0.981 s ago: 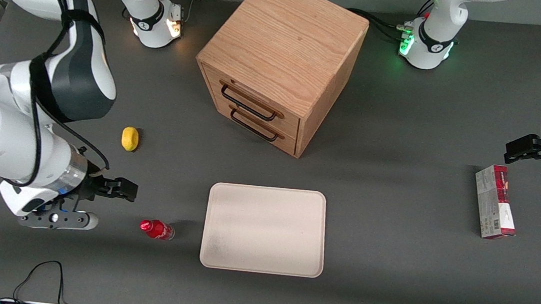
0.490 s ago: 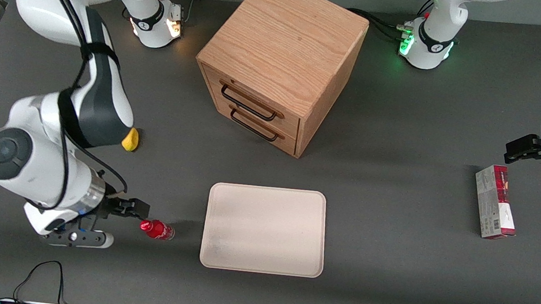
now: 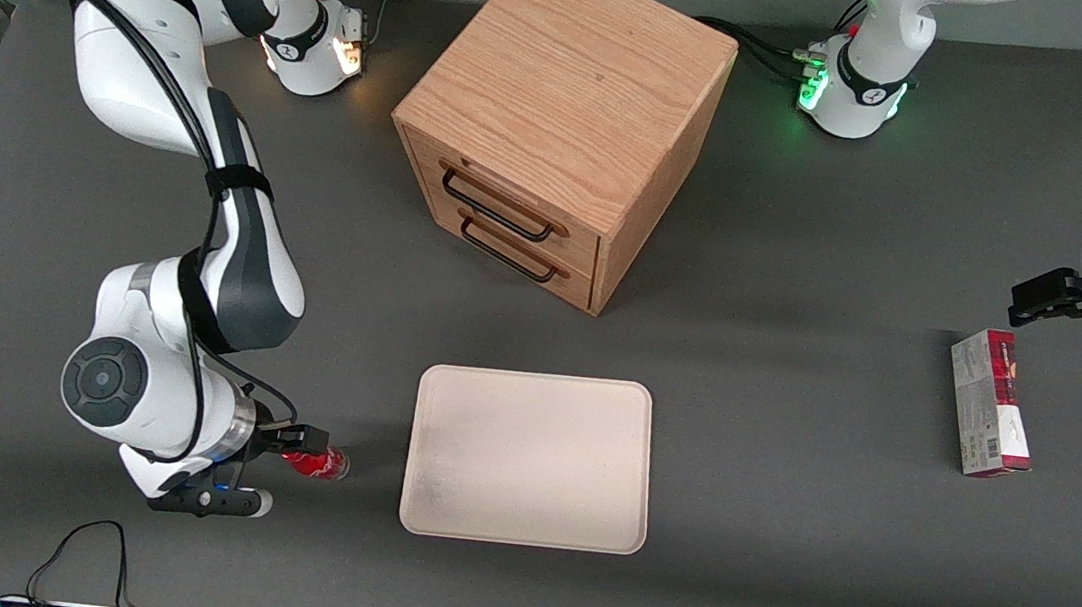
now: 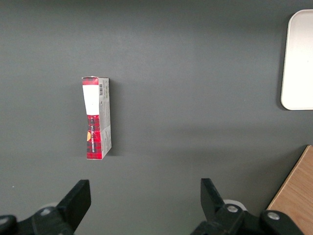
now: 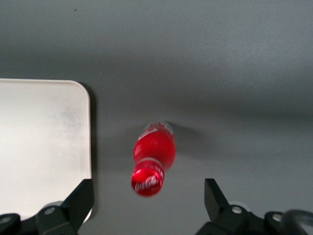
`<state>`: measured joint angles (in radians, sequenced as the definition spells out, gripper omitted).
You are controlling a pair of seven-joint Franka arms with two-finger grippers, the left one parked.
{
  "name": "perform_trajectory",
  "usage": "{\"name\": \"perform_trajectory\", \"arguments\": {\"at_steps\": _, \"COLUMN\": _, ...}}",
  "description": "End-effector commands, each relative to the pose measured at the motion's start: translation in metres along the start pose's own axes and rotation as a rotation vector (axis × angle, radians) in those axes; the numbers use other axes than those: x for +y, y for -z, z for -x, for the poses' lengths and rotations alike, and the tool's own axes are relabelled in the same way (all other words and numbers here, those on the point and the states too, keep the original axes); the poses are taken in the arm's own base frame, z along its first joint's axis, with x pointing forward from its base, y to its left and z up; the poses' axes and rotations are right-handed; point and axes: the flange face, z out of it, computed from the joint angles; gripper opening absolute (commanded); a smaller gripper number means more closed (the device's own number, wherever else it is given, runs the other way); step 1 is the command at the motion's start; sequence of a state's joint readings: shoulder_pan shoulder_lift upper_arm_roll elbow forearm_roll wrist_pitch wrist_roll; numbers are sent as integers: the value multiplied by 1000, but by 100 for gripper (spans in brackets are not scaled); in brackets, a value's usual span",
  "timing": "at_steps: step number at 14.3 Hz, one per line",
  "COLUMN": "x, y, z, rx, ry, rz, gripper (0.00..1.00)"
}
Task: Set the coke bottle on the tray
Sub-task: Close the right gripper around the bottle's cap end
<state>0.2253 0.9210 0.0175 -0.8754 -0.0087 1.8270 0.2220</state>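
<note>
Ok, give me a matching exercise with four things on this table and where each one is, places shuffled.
Things:
1. gripper
2. coke bottle
3. tray
4. carton box

Places:
A. toward the parked arm's end of the table
B. open, above the bottle
C. in front of the drawer cabinet
D. on the table beside the tray

Pairs: 1-B, 2-D, 3-C, 4-A

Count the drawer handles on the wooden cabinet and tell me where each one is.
2. The upper handle and the lower handle sit one above the other on the cabinet front. The pincer, open, hovers over the coke bottle beside the tray.
</note>
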Motion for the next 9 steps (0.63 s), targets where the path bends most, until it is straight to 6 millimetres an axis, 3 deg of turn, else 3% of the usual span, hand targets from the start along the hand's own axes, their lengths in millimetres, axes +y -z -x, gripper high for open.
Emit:
{"name": "perform_trajectory", "arguments": {"at_steps": 1, "x": -1, "y": -8, "z": -6, "rx": 37, "ry": -23, "rz": -2, "gripper": 100}}
{"name": "perform_trajectory", "arguments": {"at_steps": 5, "x": -7, "y": -12, "z": -6, "rx": 42, "ry": -41, "rz": -5, "gripper": 99}}
{"name": "perform_trajectory", "arguments": {"at_steps": 8, "x": -8, "y": -20, "z": -4, "rx": 28, "ry": -38, "rz": -1, "gripper": 82}}
{"name": "perform_trajectory", "arguments": {"at_steps": 9, "x": -8, "y": -22, "z": -4, "rx": 25, "ry": -37, "rz": -1, "gripper": 72}}
